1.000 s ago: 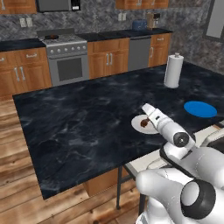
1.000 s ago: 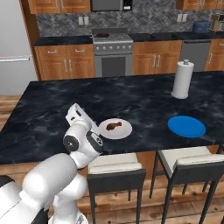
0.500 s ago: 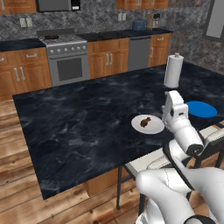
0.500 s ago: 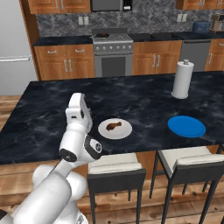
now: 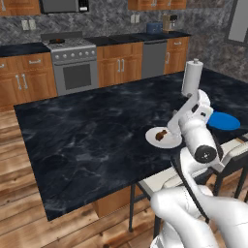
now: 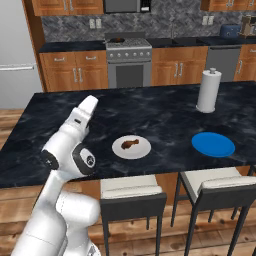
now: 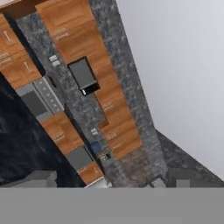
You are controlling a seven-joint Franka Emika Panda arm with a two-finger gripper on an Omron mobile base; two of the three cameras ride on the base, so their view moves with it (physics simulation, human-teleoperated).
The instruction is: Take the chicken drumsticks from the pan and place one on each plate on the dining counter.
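the arm has swung up off the white plate [image 6: 131, 148], hand now raised and tipped toward the far wall. the gripper [image 6: 91, 102] is empty, fingers spread wide. one drumstick [image 6: 130, 144] lies on the white plate on the dining counter [image 6: 165, 112]; the blue plate [image 6: 213, 144] is bare. the pan [image 6: 117, 40] sits on the stove.

Both base cameras look down from behind me at the dining counter [image 5: 87, 140]; my hand camera tilts toward the far stove [image 7: 43, 98].
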